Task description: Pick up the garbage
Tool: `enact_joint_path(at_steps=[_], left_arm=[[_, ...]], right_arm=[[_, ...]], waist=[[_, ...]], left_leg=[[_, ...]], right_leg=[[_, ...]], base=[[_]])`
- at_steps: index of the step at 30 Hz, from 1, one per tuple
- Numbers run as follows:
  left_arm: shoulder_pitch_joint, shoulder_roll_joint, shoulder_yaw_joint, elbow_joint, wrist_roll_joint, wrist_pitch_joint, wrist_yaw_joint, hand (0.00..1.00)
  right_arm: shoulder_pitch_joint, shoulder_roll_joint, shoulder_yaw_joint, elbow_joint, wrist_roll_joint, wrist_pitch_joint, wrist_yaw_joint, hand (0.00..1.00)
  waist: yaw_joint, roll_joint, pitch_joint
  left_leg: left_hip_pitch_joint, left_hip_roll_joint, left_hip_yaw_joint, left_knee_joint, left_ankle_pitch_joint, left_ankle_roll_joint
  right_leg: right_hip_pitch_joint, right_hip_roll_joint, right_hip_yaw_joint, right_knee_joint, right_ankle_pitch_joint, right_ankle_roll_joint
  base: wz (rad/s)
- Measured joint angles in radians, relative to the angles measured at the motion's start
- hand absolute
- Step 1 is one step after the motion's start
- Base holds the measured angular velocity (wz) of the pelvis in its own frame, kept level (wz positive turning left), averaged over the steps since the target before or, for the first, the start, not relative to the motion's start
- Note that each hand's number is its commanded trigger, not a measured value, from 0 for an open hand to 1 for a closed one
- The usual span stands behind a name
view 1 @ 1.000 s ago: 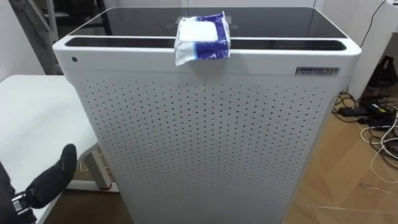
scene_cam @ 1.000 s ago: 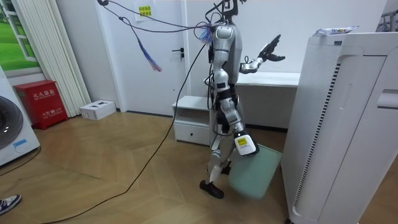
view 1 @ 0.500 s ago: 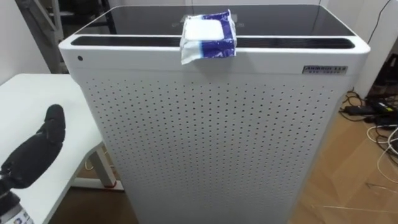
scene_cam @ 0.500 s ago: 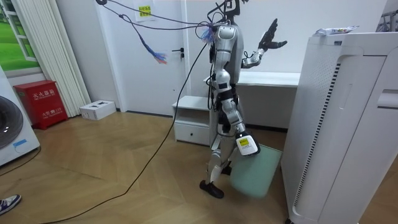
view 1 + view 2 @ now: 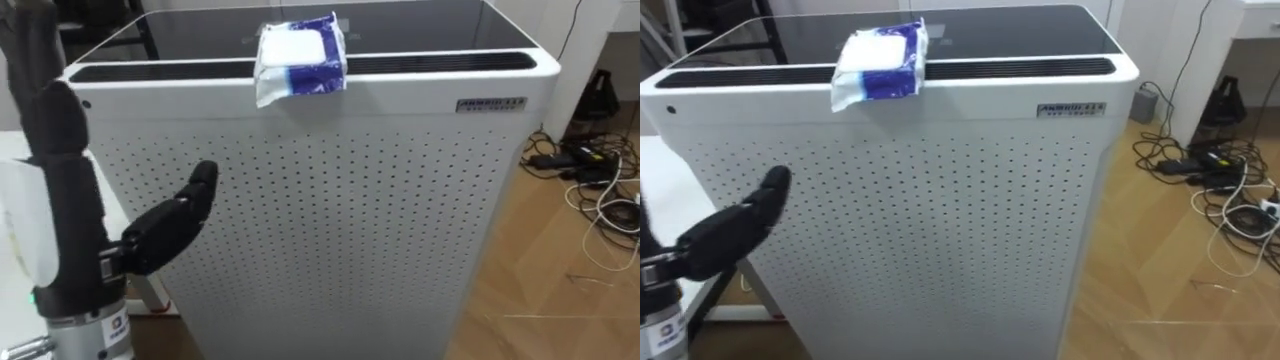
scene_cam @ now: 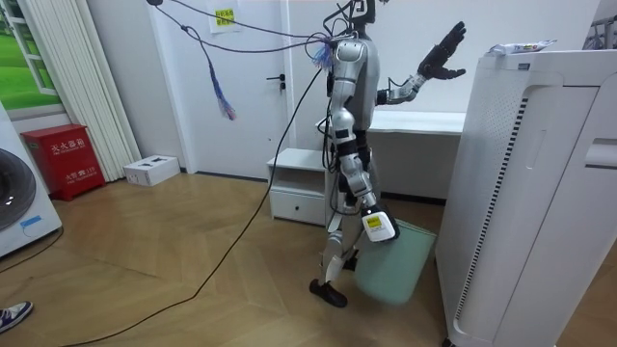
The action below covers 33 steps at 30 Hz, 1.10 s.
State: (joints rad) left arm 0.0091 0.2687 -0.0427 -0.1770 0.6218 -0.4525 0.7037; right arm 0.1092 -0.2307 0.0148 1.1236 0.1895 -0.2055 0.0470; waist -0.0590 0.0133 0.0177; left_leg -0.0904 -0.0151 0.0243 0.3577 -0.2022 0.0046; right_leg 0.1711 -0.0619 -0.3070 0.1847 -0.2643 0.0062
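A blue and white soft packet (image 5: 298, 58) (image 5: 878, 62) lies on the front edge of the top of a tall white perforated appliance (image 5: 330, 220) (image 6: 540, 193). I stand right in front of that appliance. My left hand (image 5: 60, 230) (image 6: 442, 58) is raised at the left, open, its fingers straight up and its thumb (image 5: 735, 232) sticking out toward the perforated front. It is left of and below the packet, not touching it. In the room view my right hand (image 6: 379, 226) hangs low beside a pale green bin (image 6: 395, 265).
A white table (image 6: 415, 120) stands to my left, with a low white drawer unit (image 6: 299, 188) behind me. Loose cables (image 5: 600, 190) lie on the wooden floor to the right of the appliance.
My left hand has risen further above the table, to about the height of the appliance's top, closer to the packet. The eye view has shifted a little.
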Motion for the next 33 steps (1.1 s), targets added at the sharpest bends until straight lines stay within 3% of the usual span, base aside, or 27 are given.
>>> enact_joint_path(at_steps=[7,13,21,24,25,27,33], left_arm=[[-0.064,0.001,-0.014,0.003,0.000,0.011,-0.066,0.00],[-0.109,0.019,-0.016,0.043,0.014,0.019,-0.087,0.00],[-0.127,0.030,-0.011,0.060,0.023,0.050,-0.117,0.00],[-0.127,0.031,-0.011,0.061,0.023,0.060,-0.137,0.00],[-0.127,0.034,-0.011,0.062,0.022,0.061,-0.150,0.00],[-0.127,0.042,-0.010,0.069,0.023,0.063,-0.165,0.00],[-0.129,0.108,-0.006,0.123,0.022,0.086,-0.197,0.00]], right_arm=[[-0.003,-0.008,0.000,-0.001,-0.007,0.013,0.000,1.00],[-0.022,-0.008,-0.008,-0.002,-0.072,0.016,0.000,1.00],[-0.022,-0.009,-0.035,-0.010,-0.104,0.025,0.007,1.00],[-0.022,-0.010,-0.039,-0.017,-0.108,0.027,0.011,1.00],[-0.022,-0.010,-0.039,-0.022,-0.108,0.030,0.013,1.00],[-0.022,-0.011,-0.039,-0.028,-0.108,0.032,0.020,1.00],[-0.023,-0.015,-0.039,-0.034,-0.108,0.034,0.038,1.00]], waist=[[-0.018,0.013,-0.0083],[-0.042,0.016,-0.0058],[-0.044,0.022,0.0002],[-0.043,0.024,-0.0008],[-0.043,0.030,-0.0044],[-0.044,0.029,-0.0036],[-0.043,0.039,-0.0005]], left_leg=[[0.021,0.003,0.027,-0.025,0.003,0.001],[0.035,0.002,0.030,-0.037,0.005,0.001],[0.035,0.003,0.039,-0.039,0.005,0.001],[0.035,0.004,0.043,-0.039,0.005,0.001],[0.034,0.004,0.044,-0.039,0.005,0.001],[0.036,0.003,0.044,-0.041,0.005,0.001],[0.045,0.005,0.052,-0.045,0.005,0.001]], right_leg=[[-0.004,-0.004,0.029,0.001,0.000,0.000],[0.004,-0.005,0.031,-0.001,0.001,0.000],[0.001,-0.006,0.038,-0.002,0.001,0.000],[0.003,-0.006,0.043,-0.001,0.001,0.000],[0.004,-0.006,0.044,0.000,0.001,0.000],[0.004,-0.006,0.044,0.000,0.001,0.000],[0.003,-0.007,0.050,0.000,0.001,0.001]], base=[[-0.12],[-0.01],[-0.01],[-0.05],[0.00],[0.00],[-0.03]])
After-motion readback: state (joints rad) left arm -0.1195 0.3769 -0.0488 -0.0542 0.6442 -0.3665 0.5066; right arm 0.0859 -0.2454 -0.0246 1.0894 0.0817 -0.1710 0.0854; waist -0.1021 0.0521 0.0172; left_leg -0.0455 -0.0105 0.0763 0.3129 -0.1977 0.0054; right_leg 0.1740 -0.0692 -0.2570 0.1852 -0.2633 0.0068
